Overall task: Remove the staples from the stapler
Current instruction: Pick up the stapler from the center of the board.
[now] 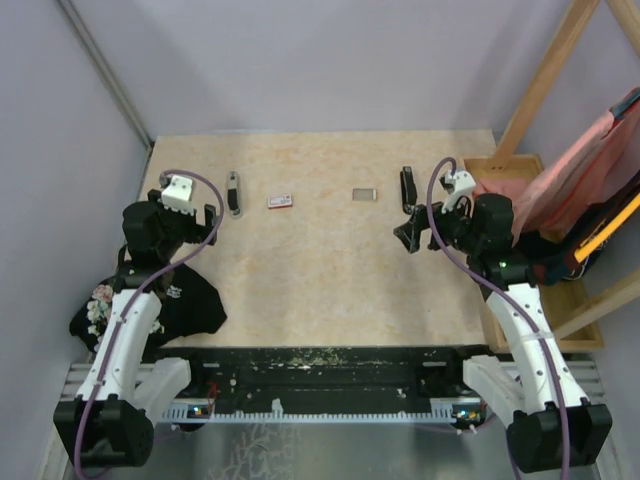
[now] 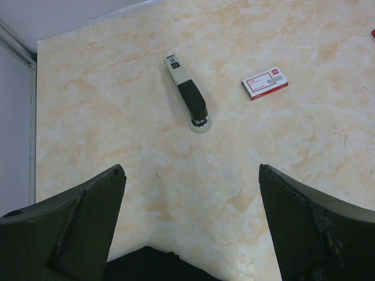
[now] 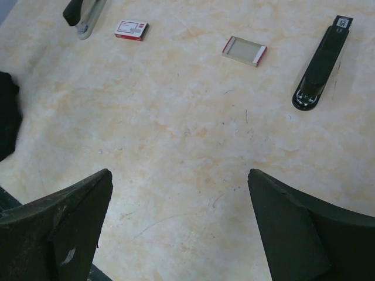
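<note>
Left claw (image 1: 200, 215) (image 2: 190, 175) with jaws wide apart and empty, above the counter (image 1: 330, 290), just near of a beige-and-black stapler (image 1: 233, 192) (image 2: 187, 93) lying closed at far left; right claw (image 1: 410, 235) (image 3: 179, 175) likewise wide apart and empty, near of a black stapler (image 1: 407, 187) (image 3: 321, 70) lying closed at far right. Between the two staplers, a small red-and-white box (image 1: 281, 200) (image 2: 265, 83) toward the left and an open red-edged tray (image 1: 364, 194) (image 3: 244, 51) toward the right, all apart from one another. No telling whether staples sit inside either stapler or the tray.
</note>
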